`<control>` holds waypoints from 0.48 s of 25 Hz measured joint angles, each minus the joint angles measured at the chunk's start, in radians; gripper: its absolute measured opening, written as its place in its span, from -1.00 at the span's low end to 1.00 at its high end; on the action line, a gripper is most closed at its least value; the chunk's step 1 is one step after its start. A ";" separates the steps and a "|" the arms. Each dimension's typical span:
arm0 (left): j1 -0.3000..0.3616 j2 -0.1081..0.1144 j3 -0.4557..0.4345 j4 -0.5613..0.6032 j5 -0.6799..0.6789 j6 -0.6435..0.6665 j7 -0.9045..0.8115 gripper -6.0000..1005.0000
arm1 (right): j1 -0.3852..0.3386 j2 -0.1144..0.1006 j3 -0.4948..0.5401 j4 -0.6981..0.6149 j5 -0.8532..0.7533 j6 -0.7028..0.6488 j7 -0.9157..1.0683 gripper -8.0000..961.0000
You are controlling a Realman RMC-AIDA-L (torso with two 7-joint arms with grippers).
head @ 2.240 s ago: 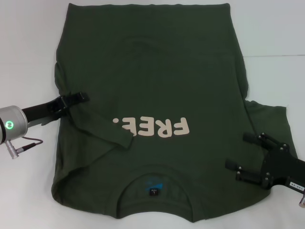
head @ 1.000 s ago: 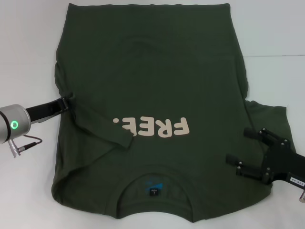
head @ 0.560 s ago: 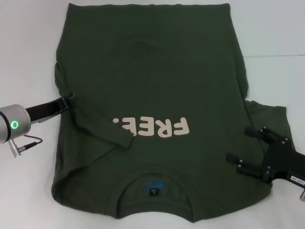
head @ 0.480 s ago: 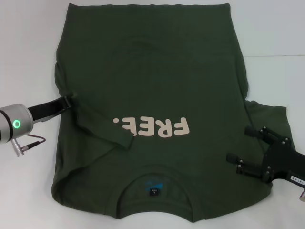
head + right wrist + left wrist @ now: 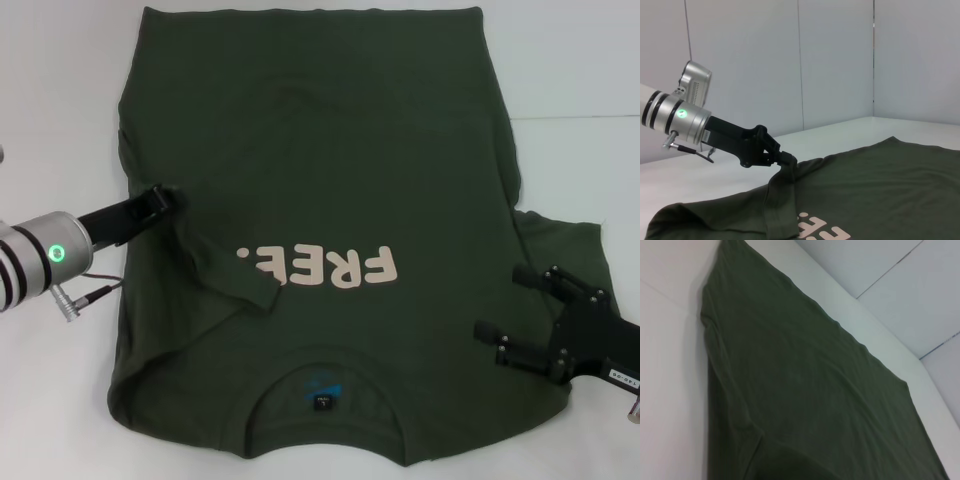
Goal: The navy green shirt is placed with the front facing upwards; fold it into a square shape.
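The navy green shirt (image 5: 330, 150) lies front up on the white table, its collar (image 5: 322, 385) nearest me and the cream lettering (image 5: 320, 266) upside down. Its left sleeve (image 5: 225, 265) is folded in across the chest. My left gripper (image 5: 172, 196) is shut on the shirt's left edge. The right wrist view shows this left gripper (image 5: 785, 159) holding the fabric lifted off the table, with a band of cloth (image 5: 780, 210) hanging below it. My right gripper (image 5: 498, 300) hovers open over the shirt's right side near the flat right sleeve (image 5: 565, 245).
White table (image 5: 60, 80) surrounds the shirt on the left, the far side and the right. The left wrist view shows only the shirt body (image 5: 805, 405) running away toward a pale wall (image 5: 880, 260). A cable (image 5: 90, 293) hangs from the left wrist.
The left gripper, shut at the shirt's left edge, has moved inward and slightly away from me, lifting the fabric with it. The right gripper has stayed still and open.
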State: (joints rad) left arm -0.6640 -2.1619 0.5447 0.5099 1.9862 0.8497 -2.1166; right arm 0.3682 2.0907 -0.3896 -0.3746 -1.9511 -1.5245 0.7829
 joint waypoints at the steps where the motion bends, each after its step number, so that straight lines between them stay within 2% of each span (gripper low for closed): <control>1: -0.001 0.000 0.000 -0.010 -0.018 -0.009 0.007 -0.92 | 0.000 0.000 0.000 0.000 0.000 0.000 0.000 0.96; 12: -0.003 -0.002 -0.004 -0.103 -0.208 -0.068 0.074 -0.91 | -0.004 0.000 0.000 0.002 0.000 -0.009 -0.002 0.96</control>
State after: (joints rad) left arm -0.6673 -2.1643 0.5404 0.4066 1.7777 0.7814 -2.0430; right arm 0.3641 2.0908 -0.3896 -0.3727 -1.9512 -1.5332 0.7810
